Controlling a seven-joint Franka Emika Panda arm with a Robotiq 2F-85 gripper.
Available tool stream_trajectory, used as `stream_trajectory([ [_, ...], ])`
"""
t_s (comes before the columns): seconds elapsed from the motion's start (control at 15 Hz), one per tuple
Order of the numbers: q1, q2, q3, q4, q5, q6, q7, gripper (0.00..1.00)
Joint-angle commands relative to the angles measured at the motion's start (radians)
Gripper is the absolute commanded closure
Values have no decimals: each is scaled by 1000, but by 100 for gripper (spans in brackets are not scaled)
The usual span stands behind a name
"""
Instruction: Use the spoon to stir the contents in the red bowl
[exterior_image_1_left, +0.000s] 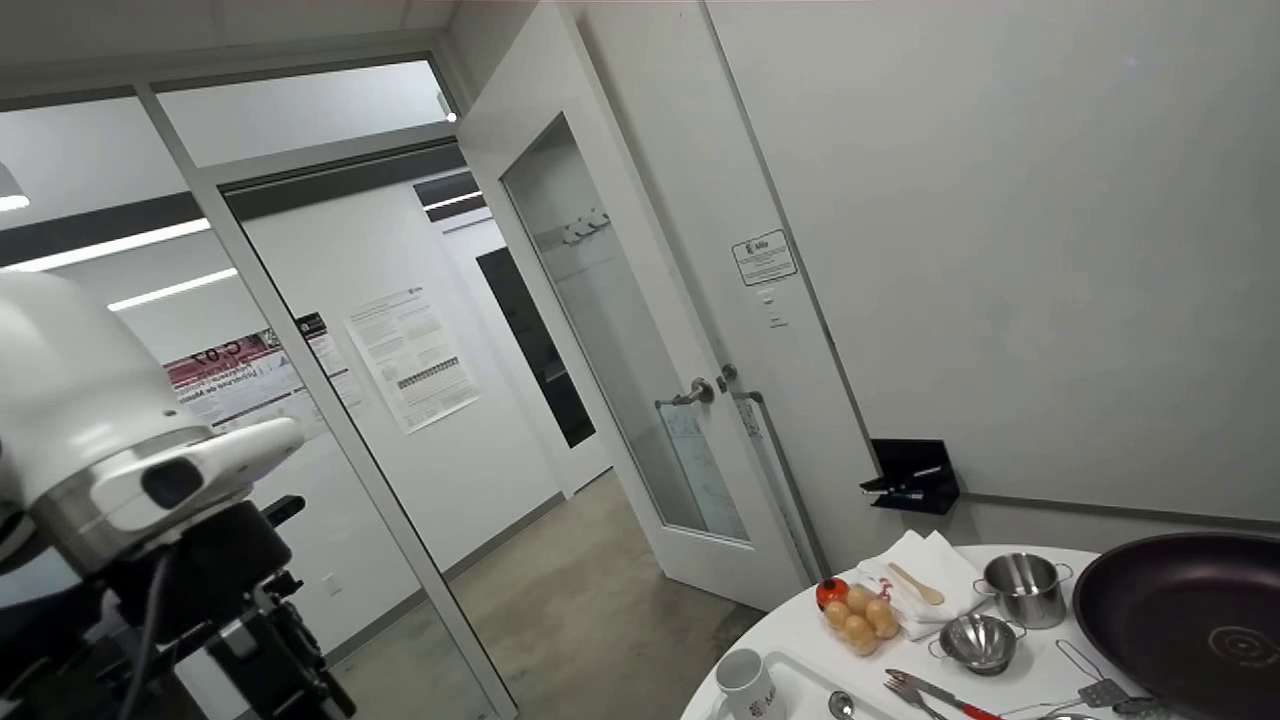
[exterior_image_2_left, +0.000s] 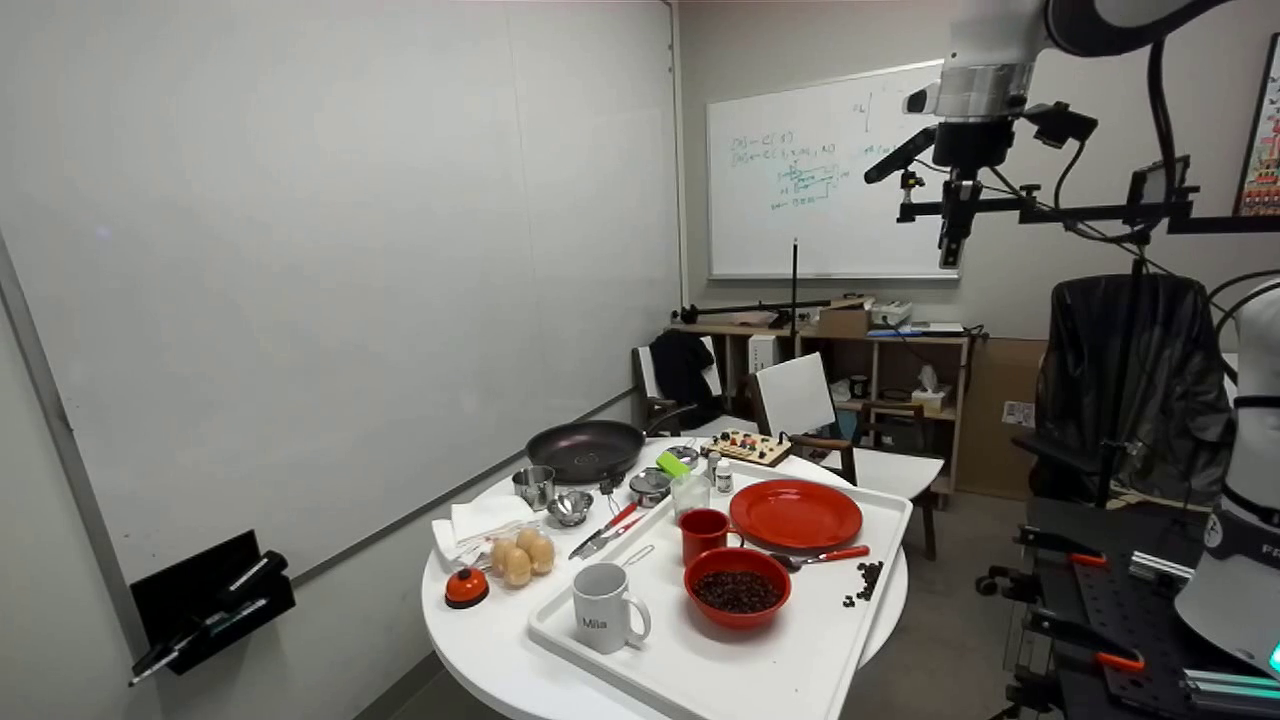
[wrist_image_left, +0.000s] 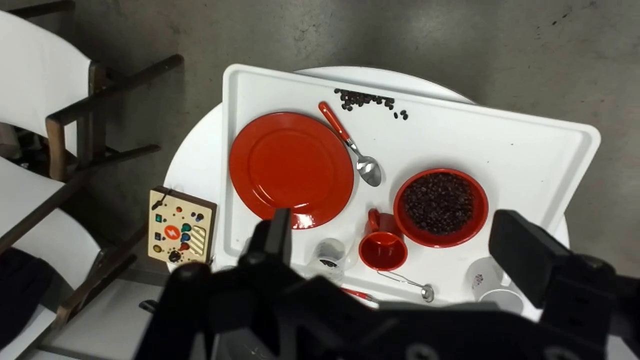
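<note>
The red bowl (wrist_image_left: 434, 240) stands on the white tray and holds dark beans (wrist_image_left: 439, 202); its outer wall (exterior_image_2_left: 737, 618) also shows in an exterior view. A metal spoon (wrist_image_left: 370, 171) with a red handle (wrist_image_left: 334, 121) lies on the tray between the red plate and the bowl, apart from the bowl. My gripper (wrist_image_left: 392, 220) is open, its fingers spread wide with nothing between them. High above the table, the gripper (exterior_image_2_left: 952, 255) points down in an exterior view, well clear of spoon and bowl. Another exterior view has the gripper at its lower left, with the red bowl out of view.
A red cup (wrist_image_left: 384, 252) is right beside the bowl, near a clear cup (wrist_image_left: 327, 260) and a white mug (wrist_image_left: 492, 287). The red plate (wrist_image_left: 290, 165) borders the spoon. Loose beans (wrist_image_left: 360, 99) lie near the tray rim (wrist_image_left: 425, 100). A dark pan (exterior_image_2_left: 585, 452) sits farther back.
</note>
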Motion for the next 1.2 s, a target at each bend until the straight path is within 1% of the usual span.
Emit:
stream_trajectory([
  [0.0, 67, 105, -24, 30, 3, 61, -117, 0],
  [0.4, 164, 182, -51, 55, 18, 112, -356, 0],
  [0.47, 176, 202, -65, 77, 49, 103, -382, 0],
  [0.53, 146, 158, -33, 30, 13, 105, -307, 0],
  [0.73, 162, 182, -48, 54, 26, 105, -351, 0],
  [0.8, 157, 181, -40, 51, 12, 98, -343, 0],
  [0.93, 157, 181, -31, 24, -5, 128, -338, 0],
  [1.13, 157, 217, -38, -46, 1, 248, -323, 0],
])
